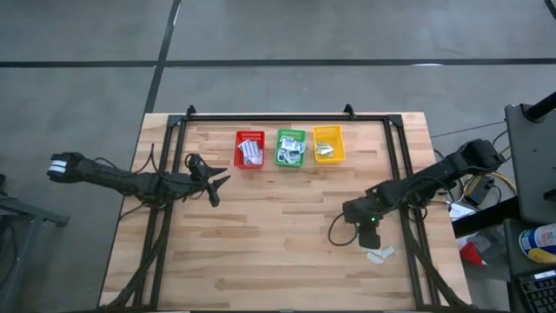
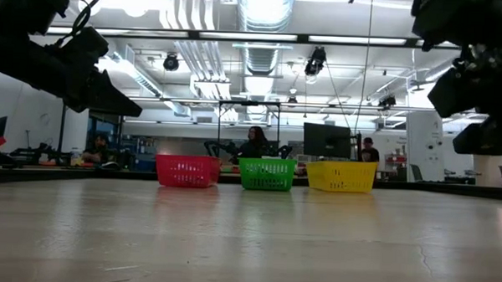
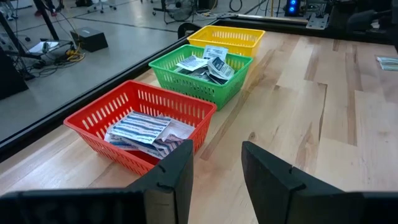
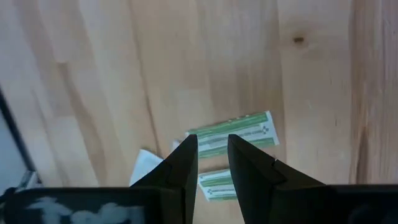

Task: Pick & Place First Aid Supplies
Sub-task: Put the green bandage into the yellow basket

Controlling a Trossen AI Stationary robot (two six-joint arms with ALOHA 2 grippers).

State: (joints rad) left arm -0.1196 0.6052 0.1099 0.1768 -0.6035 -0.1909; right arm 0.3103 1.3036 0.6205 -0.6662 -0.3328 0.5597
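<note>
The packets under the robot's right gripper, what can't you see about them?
- Right wrist view: the right gripper covers part of the green-striped packets; a white packet peeks out beside it.
- High view: the packets are too small to count.
- Low view: they do not show.

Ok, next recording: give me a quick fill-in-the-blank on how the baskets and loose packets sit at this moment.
1. The middle of the three baskets is the ____ one, holding small packets.
2. The striped oblong packets lie in the ____ basket.
3. The right end effector hangs over loose green-striped packets lying on the ____, not in a basket.
4. The left end effector faces the red basket with its fingers ____.

Missing words: green; red; table; open
</note>
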